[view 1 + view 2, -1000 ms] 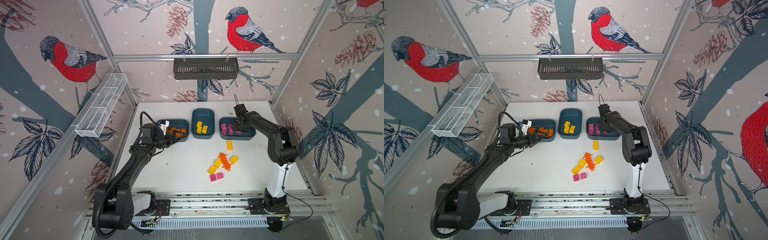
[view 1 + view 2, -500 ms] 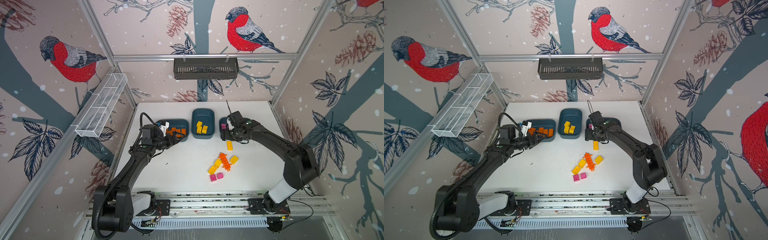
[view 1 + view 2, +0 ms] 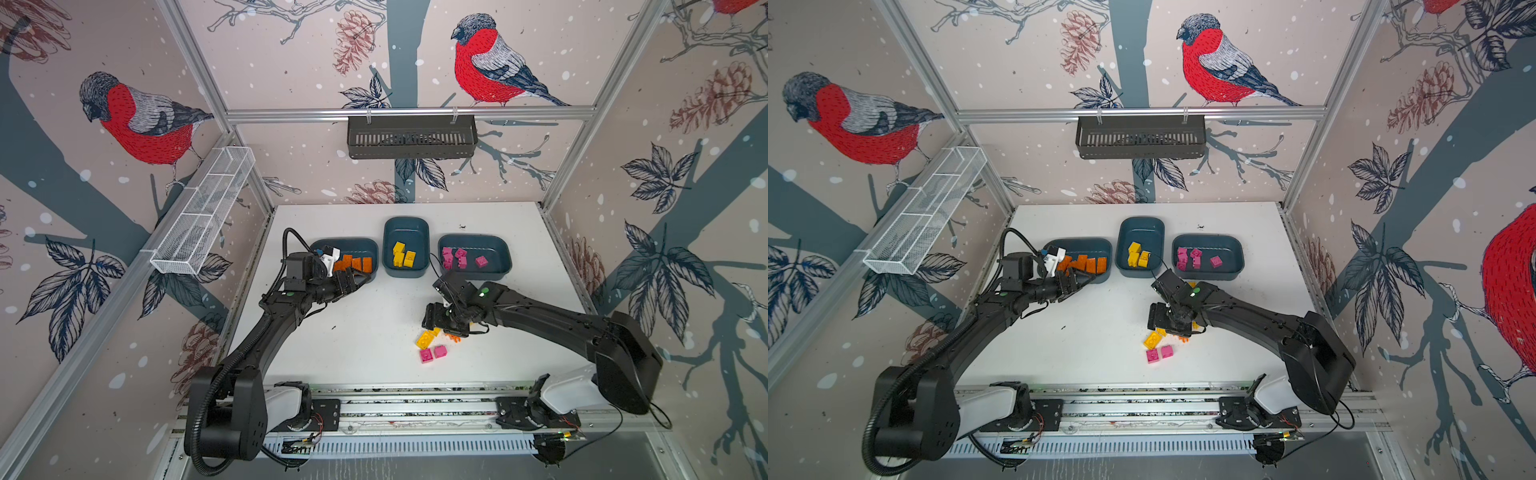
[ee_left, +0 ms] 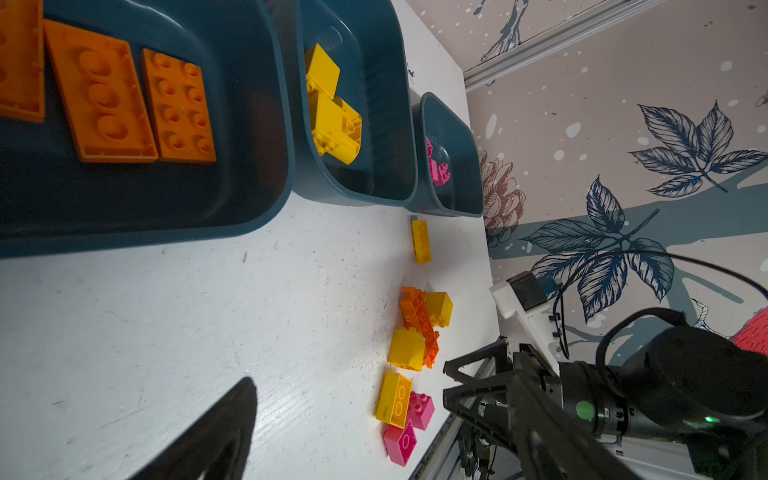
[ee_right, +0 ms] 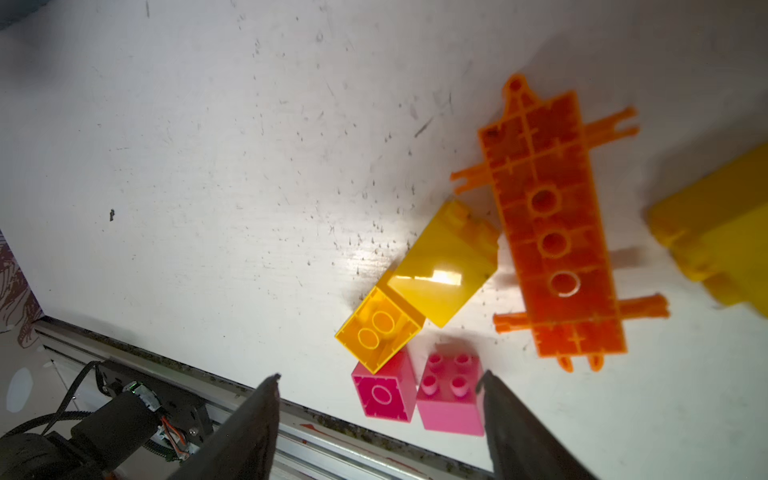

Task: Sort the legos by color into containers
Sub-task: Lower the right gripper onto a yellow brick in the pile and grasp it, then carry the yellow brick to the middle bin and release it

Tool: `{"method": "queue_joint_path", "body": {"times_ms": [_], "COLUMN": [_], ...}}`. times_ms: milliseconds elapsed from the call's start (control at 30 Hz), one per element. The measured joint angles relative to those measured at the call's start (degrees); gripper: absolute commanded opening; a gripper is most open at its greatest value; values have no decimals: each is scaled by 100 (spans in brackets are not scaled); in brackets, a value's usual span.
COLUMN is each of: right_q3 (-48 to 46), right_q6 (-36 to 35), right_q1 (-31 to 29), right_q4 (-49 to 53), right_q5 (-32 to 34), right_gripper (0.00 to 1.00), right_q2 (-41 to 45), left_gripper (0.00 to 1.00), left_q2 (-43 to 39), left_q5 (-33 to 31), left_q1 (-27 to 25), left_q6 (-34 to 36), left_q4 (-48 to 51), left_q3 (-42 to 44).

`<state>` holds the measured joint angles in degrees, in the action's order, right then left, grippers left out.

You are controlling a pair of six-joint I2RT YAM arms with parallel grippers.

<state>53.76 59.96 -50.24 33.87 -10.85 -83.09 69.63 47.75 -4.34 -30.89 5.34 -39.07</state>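
Three teal containers stand in a row at the back. The left one (image 3: 361, 248) holds orange legos (image 3: 353, 262), the middle one (image 3: 405, 230) yellow legos (image 3: 403, 254), the right one (image 3: 496, 254) pink legos (image 3: 457, 258). Loose legos lie near the front: three yellow bricks (image 3: 424, 340), two pink bricks (image 5: 384, 395) (image 5: 451, 395) and a long spiky orange piece (image 5: 552, 232). My right gripper (image 3: 435, 318) hovers open and empty over the loose yellow bricks. My left gripper (image 3: 354, 281) hangs open at the orange container's front wall; both fingers show.
A lone yellow oblong brick (image 4: 420, 241) lies in front of the pink container. A black slotted basket (image 3: 411, 137) hangs on the back wall and a white mesh tray (image 3: 203, 220) on the left wall. The metal rail (image 3: 415, 407) runs along the table's front edge.
My right arm has swung from the pink container forward to above the loose pile, jaws wider apart. The left arm has not moved.
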Motion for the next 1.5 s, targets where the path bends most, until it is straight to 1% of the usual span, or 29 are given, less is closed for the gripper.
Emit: {"method": "queue_joint_path", "body": {"times_ms": [100, 233, 500, 700, 933, 1067, 1200, 1300, 1400, 1500], "right_q3": [15, 105, 389, 570, 811, 1036, 1478, 1880, 2417, 2964], "right_q6": [437, 758, 949, 1040, 1038, 868, 551, 249, -94, -560], "right_q1": [-85, -186, -450, -599, -632, -673, -664, -542, -201, 273], "right_q4": [11, 0, -219, -273, -105, 114, 422, 691, 903, 916], "right_q5": [55, 131, 129, 136, 503, 699, 1045, 1307, 1609, 1801], "right_gripper": [73, 70, 62, 54, 39, 31, 29, 28, 28, 28], "right_q2": [-125, -474, -1241, -1598, -1904, -2028, -2041, -1891, -1823, -1912], "left_gripper": [94, 93, 94, 94, 94, 94, 94, 94, 94, 93], "left_q2": [57, 68, -151, -254, -348, -424, -487, -487, -476, -446], "left_q5": [4, 2, -4, -22, -35, -37, -35, -20, -4, 20], "left_q1": [0, 0, 4, 17, 52, 61, 79, 79, 79, 79], "left_q6": [118, 208, 343, 483, 634, 651, 669, 662, 555, 361], "left_q4": [-2, 2, 57, 205, 428, 448, 442, 435, 404, 299], "left_q3": [15, 48, 223, 234, 304, 341, 350, 348, 337, 334]}}
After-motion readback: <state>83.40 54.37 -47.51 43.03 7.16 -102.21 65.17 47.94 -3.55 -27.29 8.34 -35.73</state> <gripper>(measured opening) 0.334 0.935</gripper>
